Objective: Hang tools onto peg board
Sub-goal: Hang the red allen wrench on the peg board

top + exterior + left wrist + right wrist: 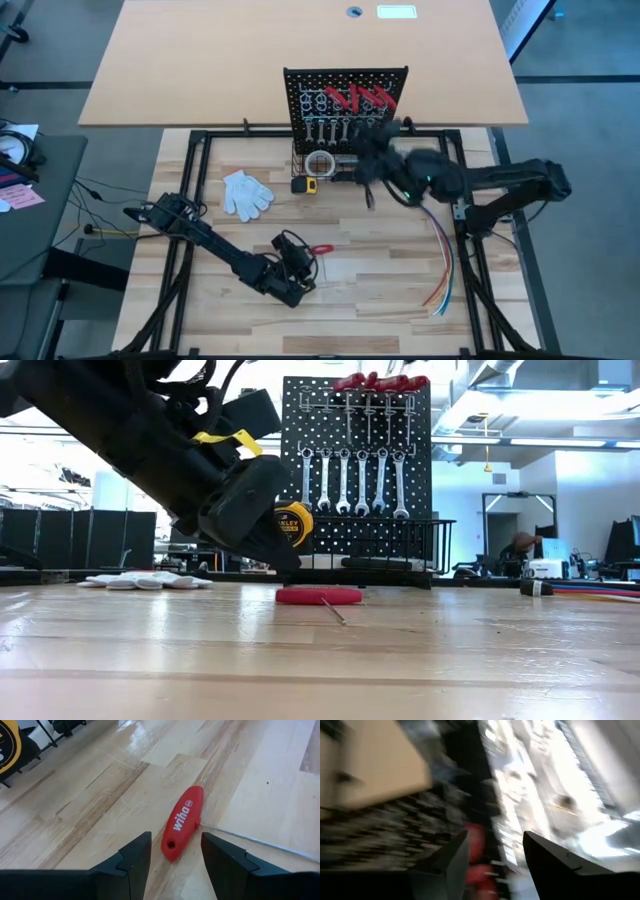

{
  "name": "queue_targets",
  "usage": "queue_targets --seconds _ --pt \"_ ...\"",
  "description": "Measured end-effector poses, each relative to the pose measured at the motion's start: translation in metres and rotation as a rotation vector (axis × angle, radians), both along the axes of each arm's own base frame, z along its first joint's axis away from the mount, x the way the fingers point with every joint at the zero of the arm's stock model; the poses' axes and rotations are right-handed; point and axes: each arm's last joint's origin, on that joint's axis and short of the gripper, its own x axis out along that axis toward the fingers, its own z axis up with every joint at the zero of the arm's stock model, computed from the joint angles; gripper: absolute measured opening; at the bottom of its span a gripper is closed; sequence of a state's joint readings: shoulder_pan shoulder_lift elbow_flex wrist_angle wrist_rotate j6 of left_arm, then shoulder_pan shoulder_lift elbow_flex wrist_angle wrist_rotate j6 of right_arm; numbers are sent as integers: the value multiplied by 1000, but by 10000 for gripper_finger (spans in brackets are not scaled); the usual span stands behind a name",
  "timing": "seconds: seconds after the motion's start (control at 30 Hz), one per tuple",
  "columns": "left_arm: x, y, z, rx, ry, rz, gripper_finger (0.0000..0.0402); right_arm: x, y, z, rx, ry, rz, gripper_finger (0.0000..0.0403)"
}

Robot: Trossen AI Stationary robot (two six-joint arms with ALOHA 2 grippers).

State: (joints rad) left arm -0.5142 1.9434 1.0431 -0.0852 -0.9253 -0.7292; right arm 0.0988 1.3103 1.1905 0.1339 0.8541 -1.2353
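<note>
The peg board (345,92) stands upright at the table's far middle, with silver wrenches (350,480) and red-handled tools (380,382) hanging from its hooks. One red-handled tool (182,822) with a thin metal shaft (250,840) lies flat on the table. My left gripper (175,845) is low over it and open, a finger on each side of the handle's near end, with gaps showing. My right gripper (495,850) is open and holds nothing. It is raised in front of the board's right part (380,135), blurred by motion.
A white glove (245,193) lies left of the board. A yellow tape measure (310,185) sits by the wire basket (400,545) at the board's base. Coloured wires (440,270) lie at the right. Black frame rails (185,250) border the work area.
</note>
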Motion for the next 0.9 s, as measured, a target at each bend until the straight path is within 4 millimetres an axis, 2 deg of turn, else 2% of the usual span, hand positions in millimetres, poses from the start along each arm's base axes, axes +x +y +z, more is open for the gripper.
queue_targets --seconds 0.17,0.3,0.4,0.5,0.6,0.7,0.9 --pt "-1 -1 -1 6 11 -4 170 -31 39 -55 425 100 256 164" --pt "-1 -1 -3 17 23 -11 170 -50 75 -115 777 143 413 150" --pt "2 2 -9 7 45 -24 170 -64 104 -163 918 148 477 143" --pt "10 4 -18 30 76 -82 170 -79 124 -202 984 145 534 141" --pt "19 9 -23 50 100 -147 175 -86 132 -229 907 102 532 141" --pt "23 13 -22 26 93 -162 189 -80 127 -243 771 0 410 141" --pt "24 14 -22 21 82 -155 218 -69 119 -256 741 -14 333 141"
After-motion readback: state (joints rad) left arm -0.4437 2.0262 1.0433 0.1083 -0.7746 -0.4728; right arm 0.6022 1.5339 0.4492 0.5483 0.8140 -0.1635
